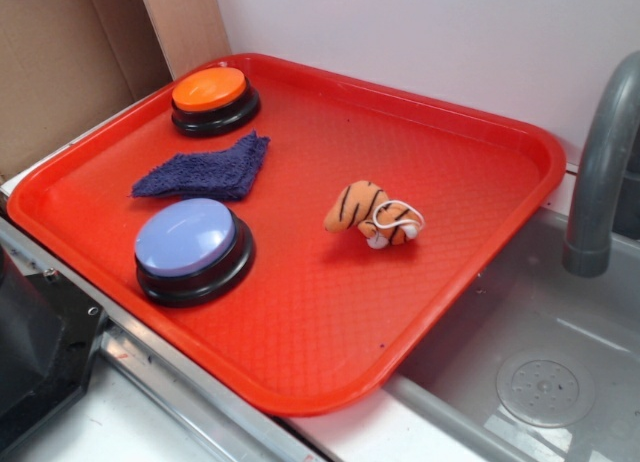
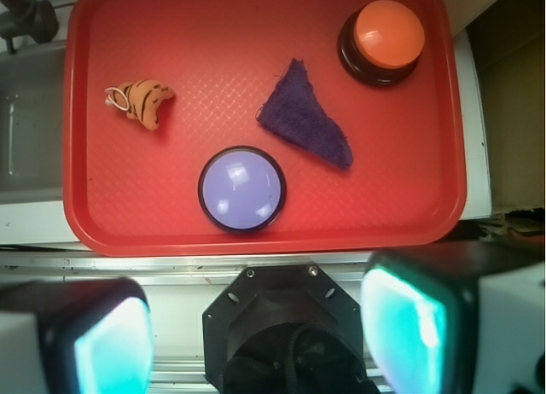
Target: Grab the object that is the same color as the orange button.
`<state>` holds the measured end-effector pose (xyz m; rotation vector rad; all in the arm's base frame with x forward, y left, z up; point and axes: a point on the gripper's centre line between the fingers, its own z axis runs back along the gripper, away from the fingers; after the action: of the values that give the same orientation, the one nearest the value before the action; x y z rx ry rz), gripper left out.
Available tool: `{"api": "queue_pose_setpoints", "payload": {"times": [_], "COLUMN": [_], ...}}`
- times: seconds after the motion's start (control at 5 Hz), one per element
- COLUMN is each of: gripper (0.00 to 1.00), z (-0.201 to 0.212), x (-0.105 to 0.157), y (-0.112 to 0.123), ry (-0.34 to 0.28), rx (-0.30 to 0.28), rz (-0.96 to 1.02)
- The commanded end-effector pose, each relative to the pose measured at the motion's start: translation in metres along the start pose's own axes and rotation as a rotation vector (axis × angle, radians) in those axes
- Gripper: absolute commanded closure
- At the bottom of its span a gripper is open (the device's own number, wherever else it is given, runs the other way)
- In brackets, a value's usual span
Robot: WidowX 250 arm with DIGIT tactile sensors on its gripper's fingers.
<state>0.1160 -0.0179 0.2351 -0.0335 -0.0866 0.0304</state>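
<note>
The small orange plush tiger (image 1: 372, 214) with black stripes and a white string loop lies on the red tray (image 1: 470, 162), right of centre. In the wrist view the tiger (image 2: 143, 100) is at the tray's (image 2: 256, 36) upper left. The orange button (image 1: 212, 98) stands at the tray's far left corner; in the wrist view it (image 2: 386, 37) is at the upper right. My gripper (image 2: 260, 334) hangs high above the tray's near edge, over the robot base. Its teal pads (image 2: 401, 326) stand wide apart with nothing between them. The gripper does not show in the exterior view.
A blue-lavender button (image 1: 192, 246) stands at the tray's front left. A dark purple knitted cloth (image 1: 208, 170) lies between the two buttons. A grey sink (image 1: 540, 362) with a faucet (image 1: 600, 172) lies right of the tray. A cardboard box (image 1: 60, 62) stands behind on the left.
</note>
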Motion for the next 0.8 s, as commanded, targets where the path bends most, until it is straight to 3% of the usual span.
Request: {"api": "queue_pose_setpoints", "payload": {"times": [0.0, 0.2, 0.6], "gripper": [0.0, 0.0, 0.0], "z": [0.0, -0.011, -0.041], "x": [0.0, 0.012, 0.041], "y": [0.0, -0.012, -0.052], "ry": [0.0, -0.044, -0.066], "rx": [0.0, 0.019, 0.02], "rz": [0.0, -0.165, -0.452]}}
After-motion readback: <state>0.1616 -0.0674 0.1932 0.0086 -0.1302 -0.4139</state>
